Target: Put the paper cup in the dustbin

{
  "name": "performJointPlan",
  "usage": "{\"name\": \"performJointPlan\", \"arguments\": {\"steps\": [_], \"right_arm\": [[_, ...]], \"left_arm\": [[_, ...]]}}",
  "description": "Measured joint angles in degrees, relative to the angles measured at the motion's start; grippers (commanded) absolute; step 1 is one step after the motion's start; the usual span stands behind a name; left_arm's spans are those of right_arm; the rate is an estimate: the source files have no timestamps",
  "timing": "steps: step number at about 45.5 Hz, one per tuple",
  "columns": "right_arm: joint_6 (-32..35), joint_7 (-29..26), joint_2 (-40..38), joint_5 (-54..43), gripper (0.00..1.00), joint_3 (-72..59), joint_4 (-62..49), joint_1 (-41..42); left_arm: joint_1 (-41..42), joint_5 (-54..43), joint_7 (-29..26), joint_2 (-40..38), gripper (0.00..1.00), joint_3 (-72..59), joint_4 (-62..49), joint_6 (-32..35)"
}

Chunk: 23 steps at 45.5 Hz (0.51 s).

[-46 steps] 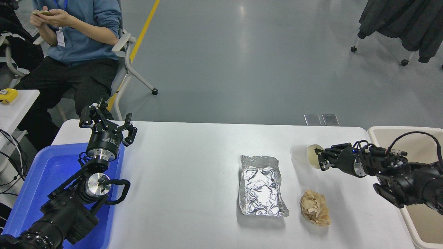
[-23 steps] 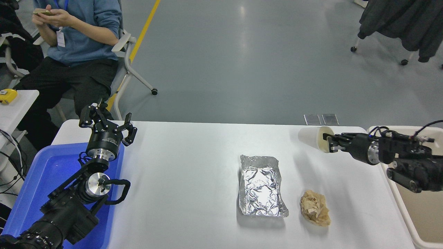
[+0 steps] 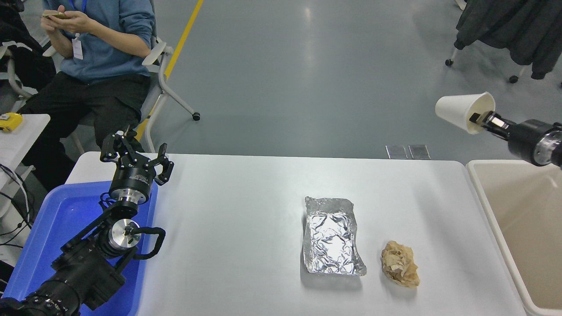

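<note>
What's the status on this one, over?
Right claw shut on paper cup, held high and sideways beside dustbin. Left claw open, parked over blue tray. Nothing in the way.

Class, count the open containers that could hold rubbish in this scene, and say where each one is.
3: the blue tray at the table's left, beige dustbin at right, paper cup held sideways in the right gripper.

Right arm enters at right edge, raised, wrist near level, pointing left. Right end effector (image 3: 479, 118) clamped on the paper cup (image 3: 461, 111) rim, one finger inside. Left arm parked lower left; left end effector (image 3: 137, 153) fingers spread, pointing away.
</note>
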Motion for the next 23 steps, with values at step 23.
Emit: {"name": "performJointPlan", "arguments": {"steps": [23], "right_arm": [[1.38,-22.31,-3.53,47.13,0.00,1.98,-12.57,-2.03]], "left_arm": [[0.00,0.00,0.01,0.00,1.00,0.00,0.01,0.01]]}}
